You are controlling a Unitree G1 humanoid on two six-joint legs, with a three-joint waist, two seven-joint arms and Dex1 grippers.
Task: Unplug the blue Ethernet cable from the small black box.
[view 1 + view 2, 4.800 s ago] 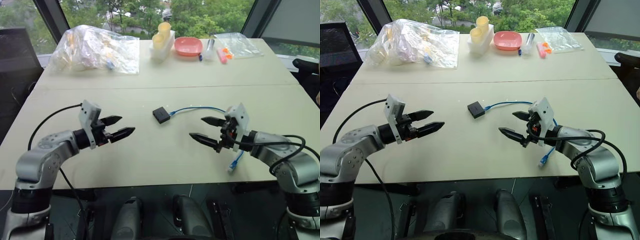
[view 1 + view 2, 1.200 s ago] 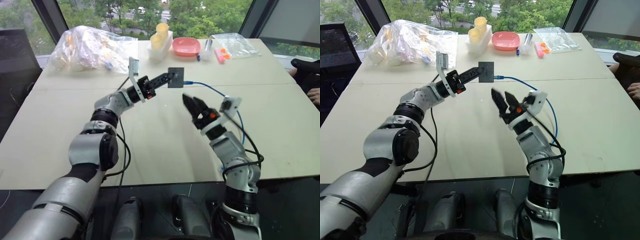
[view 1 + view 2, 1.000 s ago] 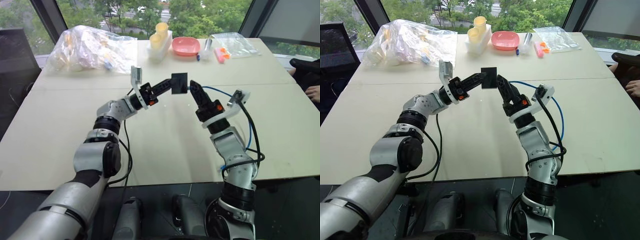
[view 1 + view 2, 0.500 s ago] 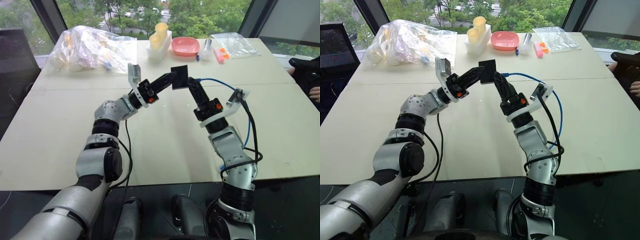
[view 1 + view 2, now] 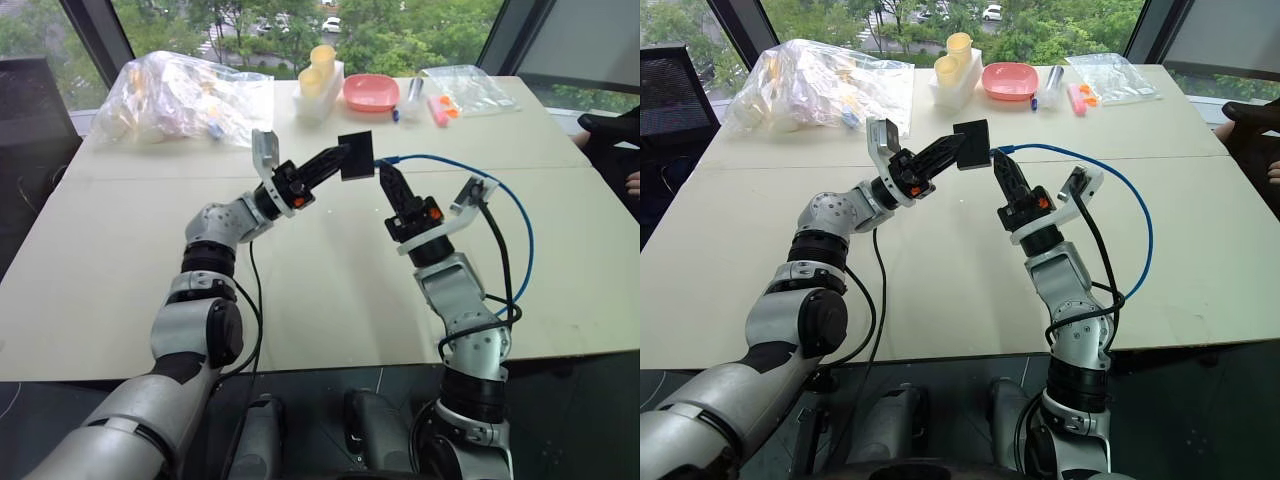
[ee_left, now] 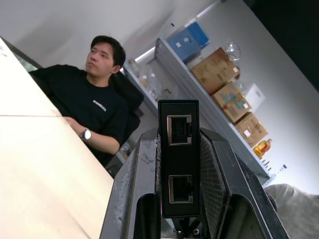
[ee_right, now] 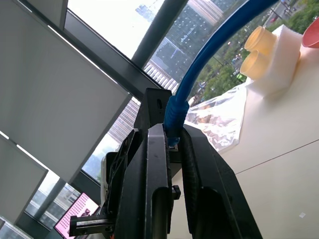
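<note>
Left gripper [image 5: 338, 158] clamps the box [image 5: 356, 157] mid-air. Right gripper [image 5: 384, 178] is pinched on the cable [image 5: 450, 164] at its plug, just beside the box.

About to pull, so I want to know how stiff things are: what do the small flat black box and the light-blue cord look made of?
Small flat black box: likely hard matte plastic, with crisp edges, moulded port openings and no glare. Light-blue cord: seemingly a smooth rubbery or vinyl jacket with a slight sheen, bending in one springy arc.

The small black box [image 5: 356, 157] hangs tilted above the table, the blue Ethernet cable [image 5: 508, 198] arching from its side.
</note>
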